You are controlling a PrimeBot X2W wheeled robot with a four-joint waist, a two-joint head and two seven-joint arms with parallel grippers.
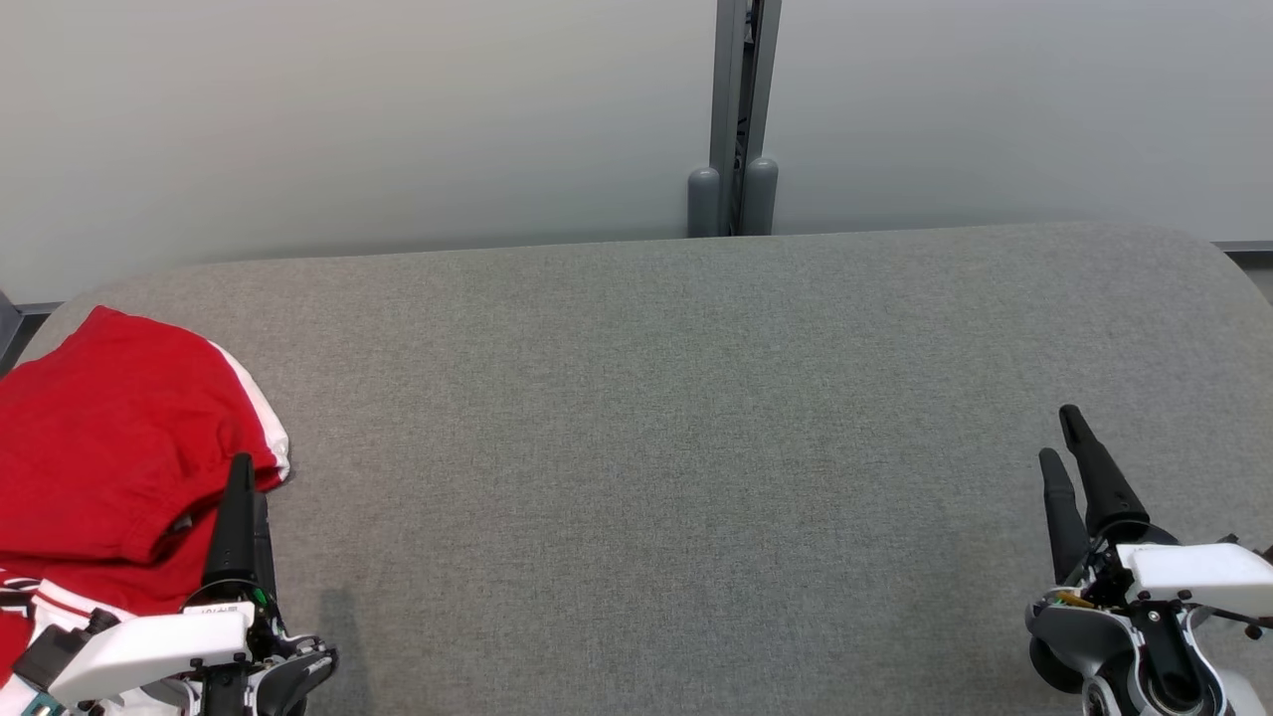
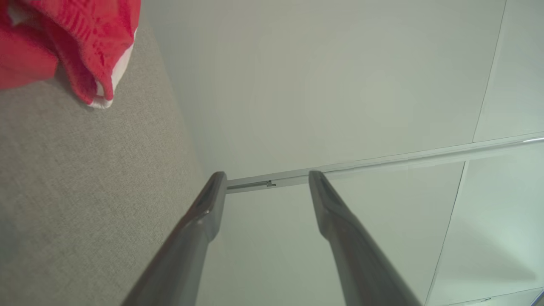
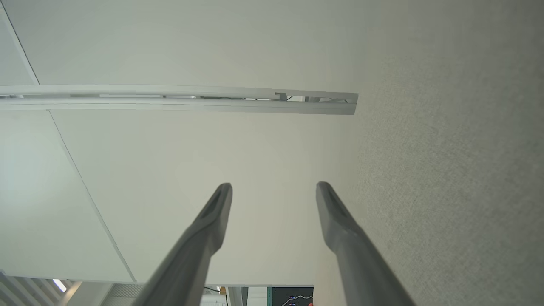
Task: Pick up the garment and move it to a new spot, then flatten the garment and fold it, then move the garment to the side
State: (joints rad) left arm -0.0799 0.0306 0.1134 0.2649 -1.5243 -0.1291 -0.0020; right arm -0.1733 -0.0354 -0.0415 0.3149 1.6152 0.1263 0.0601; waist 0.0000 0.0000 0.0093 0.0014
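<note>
Nearest, the left gripper (image 1: pixel 244 487) rises from the head view's lower left, fingers pointing up-frame, seen edge-on so their gap is hidden; the right gripper (image 1: pixel 1060 438) stands at lower right, leaning slightly left, fingers a little apart; a red garment (image 1: pixel 109 438) with white trim lies bunched at the left end of the grey fabric table (image 1: pixel 696 447), just beside the left fingers, trimmed edge facing the table's middle, its long axis unclear because the frame crops it.

Left wrist view: fingers spread wide, holding nothing; the garment sits in the top left corner, apart from them.

Right wrist view: fingers likewise spread and empty, pointing at a pale wall (image 3: pixel 170 42) crossed by a rail (image 3: pixel 178 100).
</note>
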